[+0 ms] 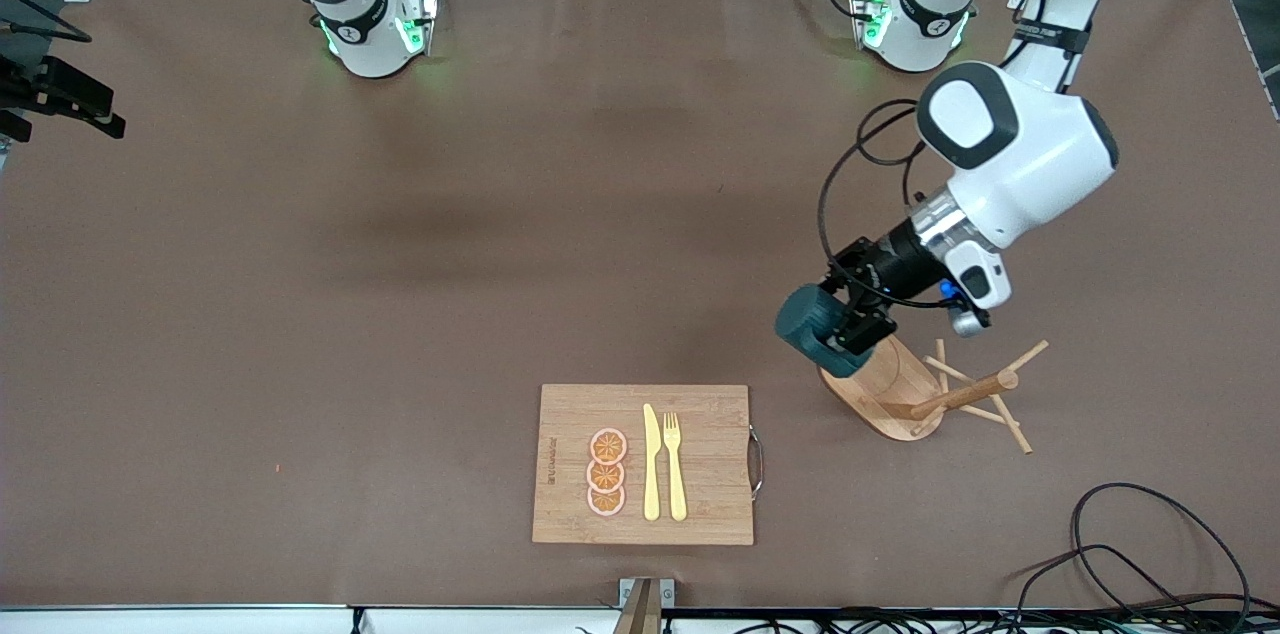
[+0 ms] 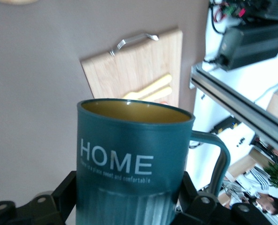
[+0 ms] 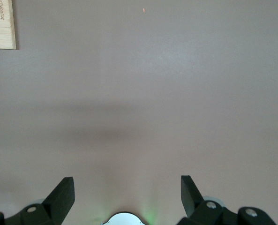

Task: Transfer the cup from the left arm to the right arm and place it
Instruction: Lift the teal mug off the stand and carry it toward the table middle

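A: Front view, lower right: cup (image 1: 812, 324) clamped in left gripper (image 1: 848, 329), aloft over wooden stand (image 1: 890, 386).
B: Room?
A: Cutting board (image 1: 645, 464) near; bare table (image 1: 300, 314) elsewhere. Right gripper (image 3: 127, 194) waits, fingers apart, holding nothing.

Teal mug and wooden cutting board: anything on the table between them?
Nothing: the front view shows only bare brown table between the teal mug, held by the left end effector, and the wooden cutting board.
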